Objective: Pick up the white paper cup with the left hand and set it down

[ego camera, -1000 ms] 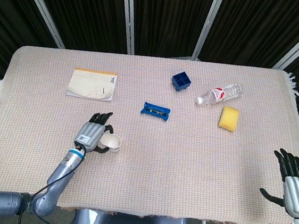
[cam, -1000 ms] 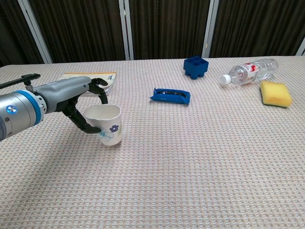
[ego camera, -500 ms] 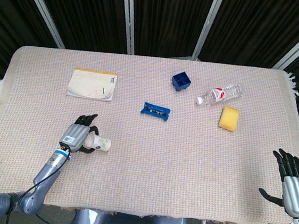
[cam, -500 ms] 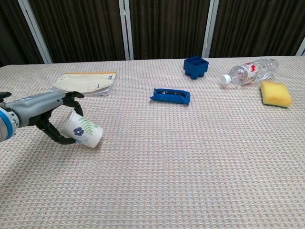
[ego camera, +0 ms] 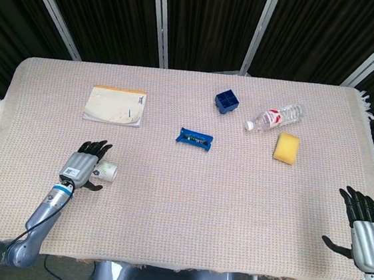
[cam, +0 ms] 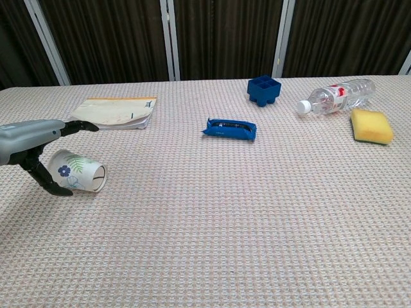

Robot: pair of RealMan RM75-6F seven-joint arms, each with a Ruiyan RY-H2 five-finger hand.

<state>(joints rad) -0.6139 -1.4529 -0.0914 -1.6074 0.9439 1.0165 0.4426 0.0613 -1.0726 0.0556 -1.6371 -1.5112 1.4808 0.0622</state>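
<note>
Left hand [cam: 29, 144] is open around the white paper cup [cam: 77, 179], which is lying on its side on the table's [ego camera: 187, 200] left side.

The cup's base is facing right toward the table's middle, and the dark fingers [cam: 45, 183] are spread open around its rim end. Over at the near right corner, the right hand [ego camera: 363, 229] is hovering with its fingers spread, holding nothing. A notebook [ego camera: 116, 105] is lying just beyond the cup.
</note>
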